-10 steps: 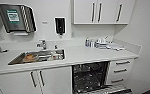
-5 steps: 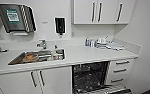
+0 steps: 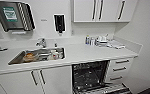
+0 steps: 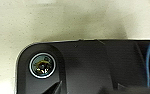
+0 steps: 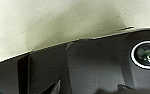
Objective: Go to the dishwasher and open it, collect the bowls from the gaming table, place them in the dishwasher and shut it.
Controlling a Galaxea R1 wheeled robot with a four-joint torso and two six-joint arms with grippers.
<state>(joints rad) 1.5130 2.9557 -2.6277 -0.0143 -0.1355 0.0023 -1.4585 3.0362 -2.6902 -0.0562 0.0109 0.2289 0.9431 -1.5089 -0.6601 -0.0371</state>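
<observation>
The dishwasher (image 3: 89, 73) stands open under the white counter, right of the sink. Its dark interior shows wire racks, and its door (image 3: 104, 89) is folded down toward me at the lower edge of the head view. The bowls and the gaming table are out of view. Both wrist views look down on the robot's own dark plate above pale speckled floor (image 4: 66, 20).
A steel sink (image 3: 37, 56) with a tap holds an orange-brown item (image 3: 29, 57) and some dishes. Bottles and white items (image 3: 101, 41) sit at the counter's back right. Drawers (image 3: 121, 68) are right of the dishwasher, and wall cabinets (image 3: 101, 10) hang above.
</observation>
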